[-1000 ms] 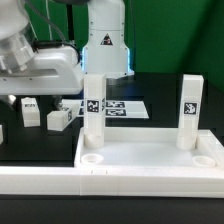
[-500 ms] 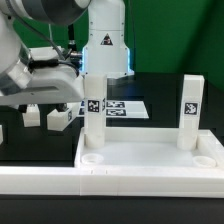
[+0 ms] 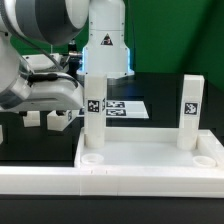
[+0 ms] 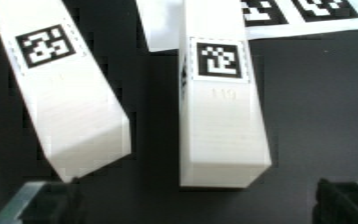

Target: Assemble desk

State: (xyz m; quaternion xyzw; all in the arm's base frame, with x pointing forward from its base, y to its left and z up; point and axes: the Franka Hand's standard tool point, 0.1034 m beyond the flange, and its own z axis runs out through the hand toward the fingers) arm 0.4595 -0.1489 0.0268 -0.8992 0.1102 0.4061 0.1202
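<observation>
The gripper (image 4: pixel 190 206) hangs wide open over the black table (image 4: pixel 149 120), holding nothing. One loose leg (image 4: pixel 220 110) lies flat between the fingers (image 4: pixel 34 205), its near end just short of them and untouched. A second loose leg (image 4: pixel 66 90) lies slanted beside it, ending near one finger. The marker board (image 4: pixel 265 15) lies beyond. The desk slab (image 3: pixel 150 155) sits apart, two upright legs (image 3: pixel 94 115) socketed in its far corners
</observation>
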